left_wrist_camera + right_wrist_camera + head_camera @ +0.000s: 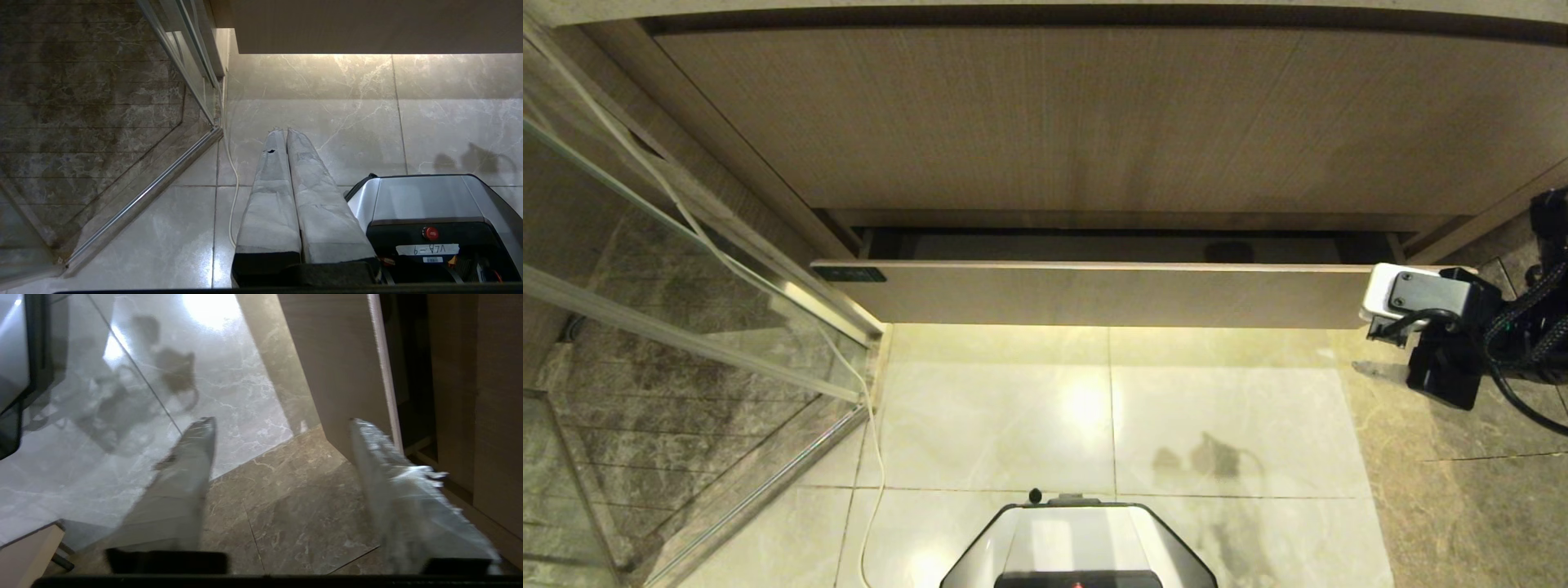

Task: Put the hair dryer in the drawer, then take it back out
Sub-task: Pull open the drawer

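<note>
Pale marble floor [1013, 408] under ajar drawer [1094, 294]; right hand [282, 424] unclenched, empty.

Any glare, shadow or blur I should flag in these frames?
Head view: bright glare patch on the floor tiles below the drawer, whose opening is too dark to read. Right wrist view: right gripper fingers smeared by blur, glare at top. Left wrist view: sharp, unevenly lit.
</note>
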{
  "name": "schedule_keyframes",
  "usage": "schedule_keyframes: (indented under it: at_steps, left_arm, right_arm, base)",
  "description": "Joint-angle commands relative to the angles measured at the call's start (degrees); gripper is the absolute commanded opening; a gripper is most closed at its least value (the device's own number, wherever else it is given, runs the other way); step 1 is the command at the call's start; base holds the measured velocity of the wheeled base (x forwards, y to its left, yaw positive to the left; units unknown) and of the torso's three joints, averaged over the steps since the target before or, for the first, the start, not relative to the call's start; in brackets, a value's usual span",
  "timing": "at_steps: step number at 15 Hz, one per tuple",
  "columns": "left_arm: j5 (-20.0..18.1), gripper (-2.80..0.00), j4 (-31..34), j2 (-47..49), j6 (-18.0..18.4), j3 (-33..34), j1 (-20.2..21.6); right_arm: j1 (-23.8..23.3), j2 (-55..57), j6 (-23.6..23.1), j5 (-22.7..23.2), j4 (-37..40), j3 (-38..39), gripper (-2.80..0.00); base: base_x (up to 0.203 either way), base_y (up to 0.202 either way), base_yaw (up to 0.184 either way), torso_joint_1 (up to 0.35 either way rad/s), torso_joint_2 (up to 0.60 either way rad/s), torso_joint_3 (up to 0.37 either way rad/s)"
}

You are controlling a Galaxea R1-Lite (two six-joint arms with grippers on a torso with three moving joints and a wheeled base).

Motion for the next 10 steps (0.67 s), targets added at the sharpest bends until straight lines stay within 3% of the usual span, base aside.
schedule_keyframes:
  at_steps: [1,10]
  left_arm:
    - [0.0,-2.8,-0.03,0.0,0.0,0.07,0.02]
    - [0.0,-2.8,0.0,0.0,0.0,0.06,0.02]
  right_arm:
    - [-0.26,6.46,0.4,-0.32,-4.47,-2.1,-2.8]
    - [-0.15,28.74,6.27,-3.96,-15.03,-18.17,-2.8]
  base:
    - [0.0,0.0,0.0,0.0,0.0,0.0]
    - [0.0,0.0,0.0,0.0,0.0,0.0]
